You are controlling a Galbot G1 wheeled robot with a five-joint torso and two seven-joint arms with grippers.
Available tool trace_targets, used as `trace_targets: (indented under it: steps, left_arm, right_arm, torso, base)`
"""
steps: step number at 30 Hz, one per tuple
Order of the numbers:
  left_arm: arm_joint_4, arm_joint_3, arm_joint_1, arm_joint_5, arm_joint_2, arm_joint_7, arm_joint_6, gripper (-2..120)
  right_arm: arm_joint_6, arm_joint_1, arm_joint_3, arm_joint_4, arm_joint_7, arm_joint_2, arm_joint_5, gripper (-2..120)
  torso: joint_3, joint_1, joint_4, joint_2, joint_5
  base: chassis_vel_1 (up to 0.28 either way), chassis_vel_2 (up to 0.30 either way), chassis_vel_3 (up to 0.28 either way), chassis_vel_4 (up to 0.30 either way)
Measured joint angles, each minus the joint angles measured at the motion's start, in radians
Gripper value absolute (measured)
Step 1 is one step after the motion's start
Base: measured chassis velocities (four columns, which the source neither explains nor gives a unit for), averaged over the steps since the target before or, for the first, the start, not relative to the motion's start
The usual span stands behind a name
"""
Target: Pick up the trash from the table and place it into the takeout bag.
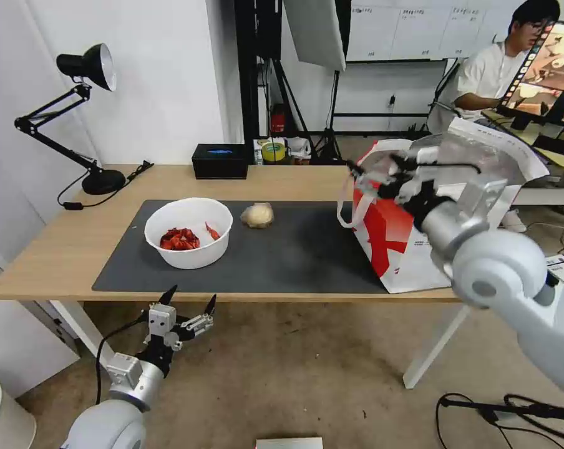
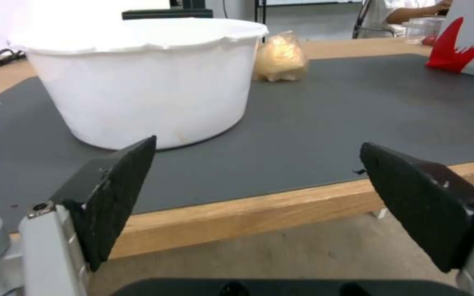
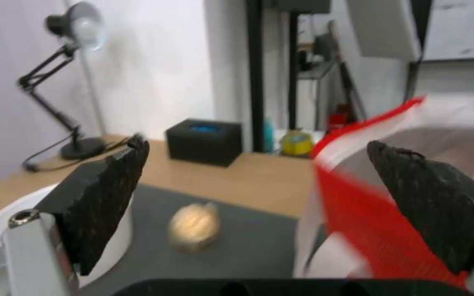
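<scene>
Head view: the light-wood table (image 1: 57,249) carries a grey mat (image 1: 294,255); bare mat separates the crayfish bowl (image 1: 188,240) and paper ball (image 1: 257,215) from the takeout bag (image 1: 407,249). The right gripper (image 1: 372,178), spread, hangs over the bag's rim; the left gripper (image 1: 191,300), spread, sits just short of the table's near edge.

Left wrist view: bowl (image 2: 144,82) just beyond the open fingers (image 2: 111,193).

Right wrist view: paper ball (image 3: 194,225) lies between spread fingers (image 3: 97,197), bag (image 3: 368,213) alongside.

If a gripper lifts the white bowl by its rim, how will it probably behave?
The white bowl looks thin-walled with a wavy rim, so it may flex. Holding few crayfish shells, it is probably light. Tilted, they could spill.
</scene>
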Motion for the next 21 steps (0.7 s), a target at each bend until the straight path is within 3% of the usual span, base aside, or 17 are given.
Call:
trace_targets:
  steps: [12,21]
  left_arm:
    - [0.000,-0.001,-0.007,-0.002,-0.004,0.000,-0.001,100]
    - [0.000,-0.001,-0.001,-0.001,-0.012,0.000,-0.004,100]
  right_arm:
    - [0.029,-0.277,0.074,0.086,-0.061,0.015,-0.123,100]
    - [0.130,-0.526,0.090,0.074,-0.060,0.103,-0.336,100]
  torso:
    - [0.000,0.000,0.0000,0.000,-0.0001]
    - [0.000,0.000,-0.0001,0.000,0.0001]
  base:
    - [0.000,0.000,0.000,0.000]
    - [0.000,0.000,0.000,0.000]
